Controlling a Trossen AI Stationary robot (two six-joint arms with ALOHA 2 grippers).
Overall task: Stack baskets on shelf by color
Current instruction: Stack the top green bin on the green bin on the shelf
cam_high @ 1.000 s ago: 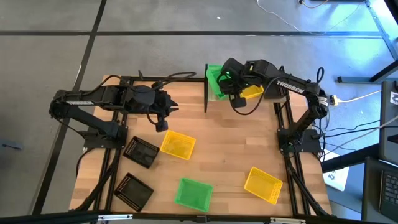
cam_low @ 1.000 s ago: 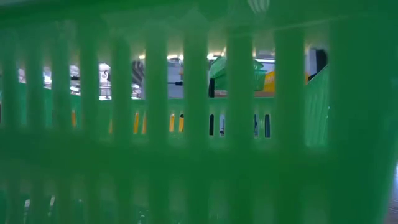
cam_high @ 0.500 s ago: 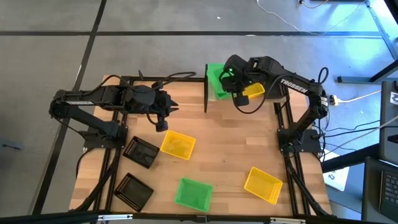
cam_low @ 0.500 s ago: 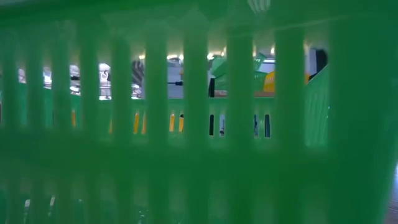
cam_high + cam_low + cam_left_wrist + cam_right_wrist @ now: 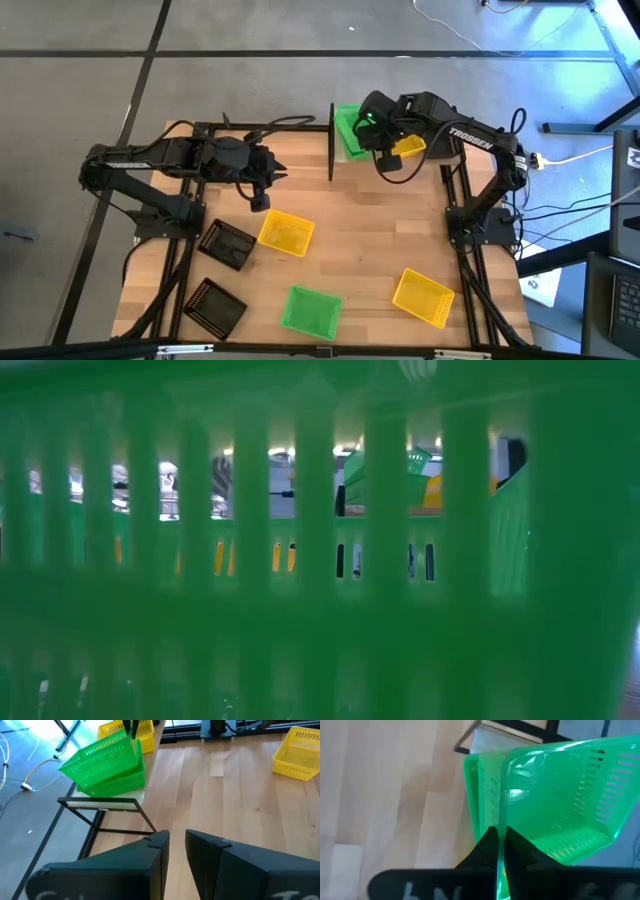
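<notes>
A: Describe the work surface.

B: A planked wooden table (image 5: 350,240) stands on a grey floor. The shelf (image 5: 107,800) sits at the table's far edge, framed by black posts.

A: State of the right gripper?

B: The right gripper (image 5: 499,851) is over the shelf, its fingers pinched narrow on the rim of a tilted green basket (image 5: 560,805). That basket rests partly inside a second green basket (image 5: 117,782) already on the shelf, not yet seated level. A yellow basket (image 5: 408,147) sits on the shelf just beside them.

A: And the left gripper?

B: The left gripper (image 5: 259,199) waits above the table's left side, fingers slightly apart, holding nothing.

A: Remaining work?

B: Judged from the layout, most of it. On the table: one green basket (image 5: 310,310), two yellow baskets (image 5: 286,232) (image 5: 423,297) and two black baskets (image 5: 226,244) (image 5: 214,305). A third black basket is partly visible on the shelf.
</notes>
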